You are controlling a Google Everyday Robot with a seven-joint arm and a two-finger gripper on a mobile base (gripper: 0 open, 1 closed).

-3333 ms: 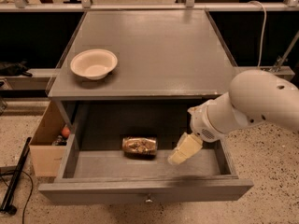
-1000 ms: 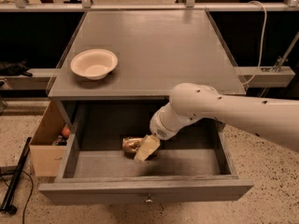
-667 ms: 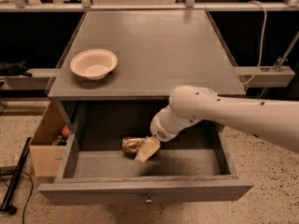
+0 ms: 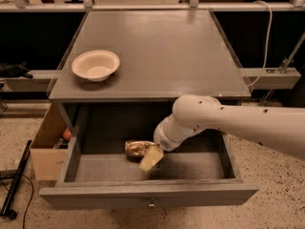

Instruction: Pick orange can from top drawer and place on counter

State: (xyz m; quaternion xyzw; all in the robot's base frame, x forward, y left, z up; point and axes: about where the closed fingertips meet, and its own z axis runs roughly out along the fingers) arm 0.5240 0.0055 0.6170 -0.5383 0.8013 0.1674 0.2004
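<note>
The orange can (image 4: pixel 136 148) lies on its side on the floor of the open top drawer (image 4: pixel 147 193), near the middle. My gripper (image 4: pixel 149 157) reaches down into the drawer from the right on a white arm (image 4: pixel 228 123). It is right at the can's right end, with a cream tip in front of the can. The can's right end is hidden behind the gripper. The grey counter (image 4: pixel 162 46) lies above the drawer.
A cream bowl (image 4: pixel 95 65) stands on the counter's left side. A cardboard box (image 4: pixel 47 147) with small items stands on the floor left of the cabinet. A black pole (image 4: pixel 14 185) lies on the floor at the far left. Rails and a white cable (image 4: pixel 267 37) run behind.
My arm has swung left from the drawer's right side to the can. Over the last second it has barely moved, and the can lies in the same place.
</note>
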